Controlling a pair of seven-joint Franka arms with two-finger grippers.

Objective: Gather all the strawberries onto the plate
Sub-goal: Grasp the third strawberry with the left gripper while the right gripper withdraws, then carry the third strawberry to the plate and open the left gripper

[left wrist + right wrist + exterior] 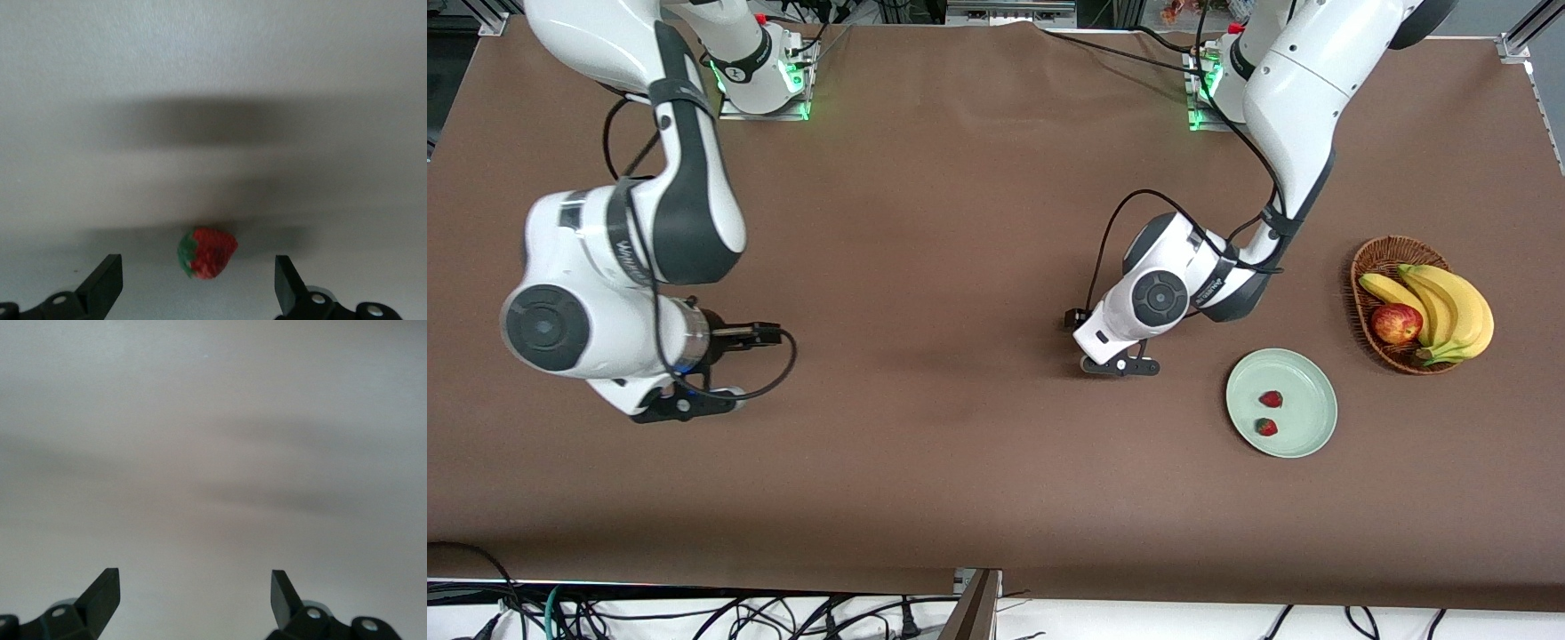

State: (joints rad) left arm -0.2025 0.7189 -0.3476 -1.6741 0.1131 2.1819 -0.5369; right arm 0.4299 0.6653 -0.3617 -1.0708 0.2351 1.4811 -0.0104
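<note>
A: Why is the left gripper (197, 283) low over the table (960, 267)?

B: A third strawberry (208, 252) lies on the cloth between its wide-open fingers, held by nothing yet. The plate (1303, 378) sits at about four o'clock from it, close enough for a short carry.

A: The plate's contents?

B: Two strawberries (1270, 399), with room left.

A: And the right gripper (685, 404)?

B: Moving, fingers wide, empty.

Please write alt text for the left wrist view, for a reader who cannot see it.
One small red strawberry with a green leafy cap lies on the plain table surface, between the two open black fingers of the left gripper. The fingers do not touch it.
</note>
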